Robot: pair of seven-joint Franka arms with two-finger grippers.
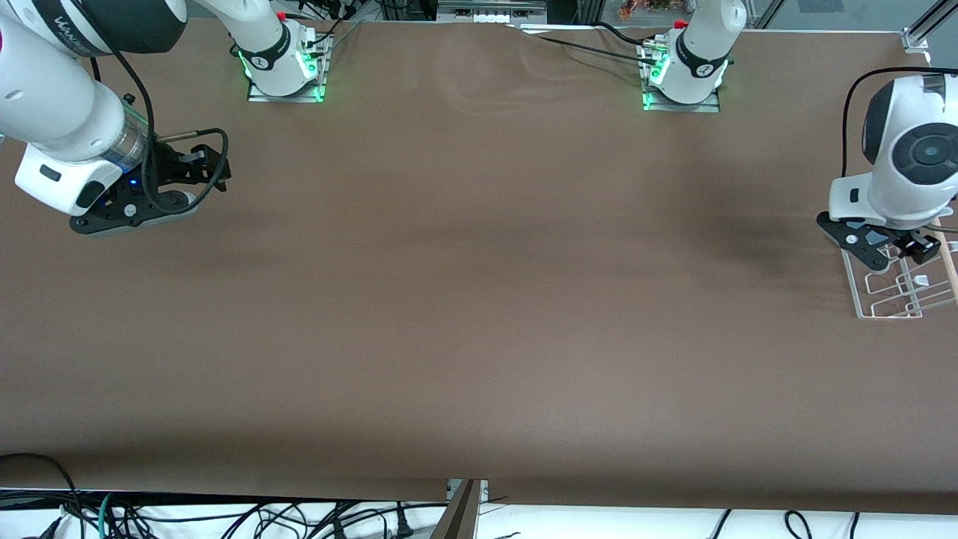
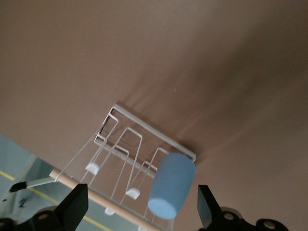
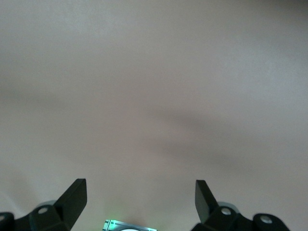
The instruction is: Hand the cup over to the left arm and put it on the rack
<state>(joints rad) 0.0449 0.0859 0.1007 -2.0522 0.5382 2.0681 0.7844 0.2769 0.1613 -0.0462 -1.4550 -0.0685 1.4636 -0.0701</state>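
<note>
Two end effectors, both spread wide with nothing in them. Small light-blue plastic cup (image 2: pixel 172 185) sits upended on the white wire rack (image 2: pixel 126 159) at the left arm's end of the brown worktop (image 1: pixel 479 299). Left end effector (image 2: pixel 143 208) hangs over that rack, right end effector (image 3: pixel 141 200) waits well apart from it.

A: What colours are on the table (image 1: pixel 479 299)?
B: Its cover is plain matte brown, unpatterned, with soft darker shadows.

A: And the cup (image 2: pixel 172 185)?
B: Smooth light blue, one solid shade.

A: The rack (image 2: pixel 126 144)?
B: White wire with white-capped pegs and a pale wooden rod (image 2: pixel 96 196).

A: The robots?
B: Both arms are glossy white with black joint bands and black cables. The left gripper (image 2: pixel 139 208) and right gripper (image 3: pixel 140 202) are black. Green lights glow at both bases.
</note>
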